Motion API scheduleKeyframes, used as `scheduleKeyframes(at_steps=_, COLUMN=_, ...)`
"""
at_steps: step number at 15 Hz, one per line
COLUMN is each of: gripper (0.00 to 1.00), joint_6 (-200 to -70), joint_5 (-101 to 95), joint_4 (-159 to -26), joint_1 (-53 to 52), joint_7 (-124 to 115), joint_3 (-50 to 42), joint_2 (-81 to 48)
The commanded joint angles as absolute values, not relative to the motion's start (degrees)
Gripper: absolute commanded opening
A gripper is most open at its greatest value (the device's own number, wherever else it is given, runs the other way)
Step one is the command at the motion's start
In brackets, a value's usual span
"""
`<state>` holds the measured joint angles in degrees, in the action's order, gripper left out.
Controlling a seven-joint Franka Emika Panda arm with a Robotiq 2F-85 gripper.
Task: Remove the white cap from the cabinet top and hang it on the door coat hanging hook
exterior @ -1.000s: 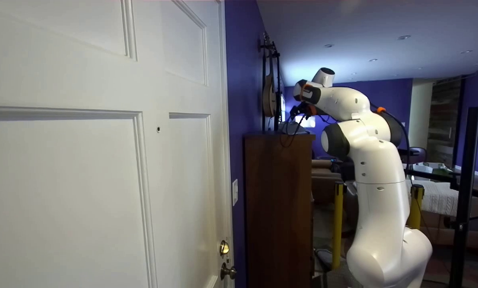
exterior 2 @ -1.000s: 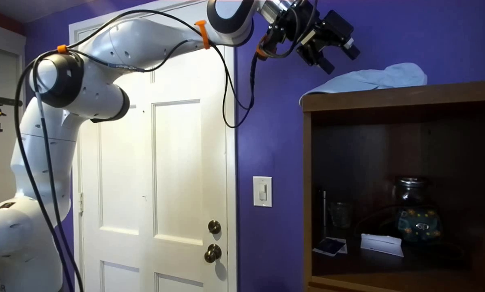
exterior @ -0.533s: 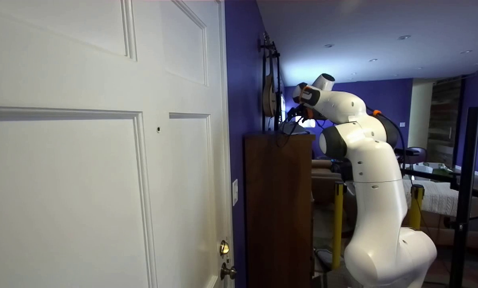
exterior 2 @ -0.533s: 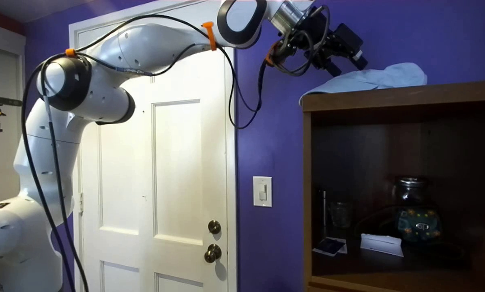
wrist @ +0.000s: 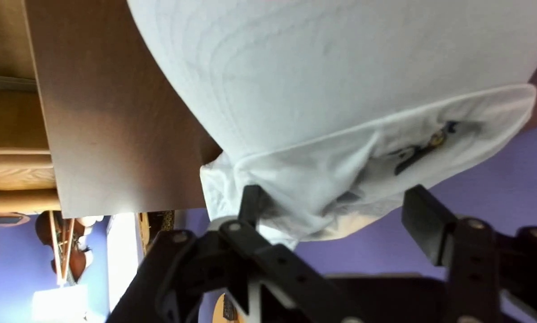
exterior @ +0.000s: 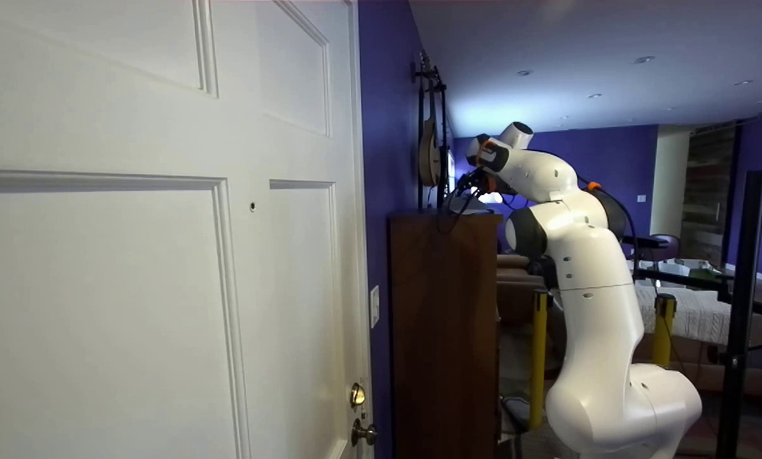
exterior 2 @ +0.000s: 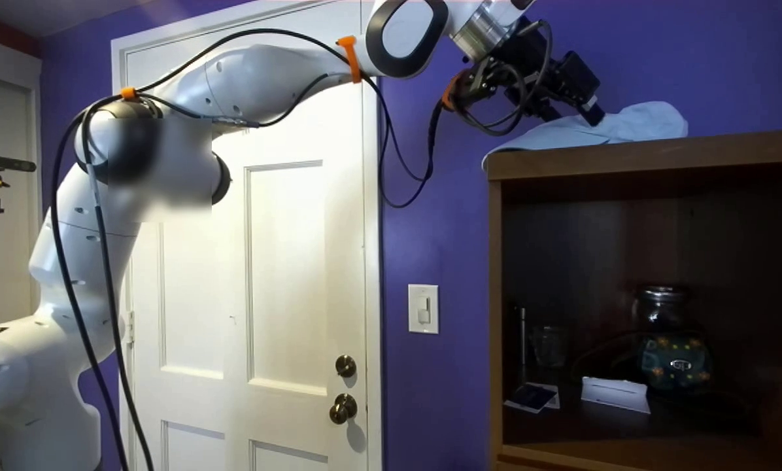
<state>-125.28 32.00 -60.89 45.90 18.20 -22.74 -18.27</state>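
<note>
A robot's gripper point(wrist: 335, 204), lowered in the past second close to the cap point(wrist: 322, 103) atop the cabinet point(exterior 2: 646, 155), hangs with jaws parted, gripping nothing; the approach looks nearly done, a grasp within reach.

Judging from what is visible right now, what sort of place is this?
Probably a home, perhaps a living room: there is a panelled white door, a wooden cabinet and a hanging stringed instrument.
</note>
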Motion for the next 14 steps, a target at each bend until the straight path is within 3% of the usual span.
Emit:
scheduleKeyframes(at_steps=1, gripper=0.52, joint_6=-121.7, joint_5=33.4, joint_4=-55.9, joint_1=47.6, joint_7=17.5, joint_3=-22.5, joint_2=-21.1)
scheduleKeyframes(at_steps=8, gripper=0.03, joint_6=-116.2, joint_5=33.3, joint_4=-52.9, joint_1=48.8, joint_7=17.5, joint_3=-22.4, joint_2=-22.2)
scheduleKeyframes(at_steps=12, gripper=0.0, joint_6=-110.4, joint_5=33.7, joint_4=-51.0, joint_1=49.5, joint_7=17.9, joint_3=-22.2, joint_2=-22.0)
scheduleKeyframes(at_steps=13, gripper=0.01, joint_6=-109.0, joint_5=31.8, joint_4=-49.9, joint_1=52.5, joint_7=17.2, joint_3=-18.0, joint_2=-21.9)
scheduleKeyframes(at_steps=14, gripper=0.01, joint_6=-107.2, joint_5=34.0, joint_4=-49.8, joint_1=50.4, joint_7=18.1, joint_3=-21.2, joint_2=-21.9)
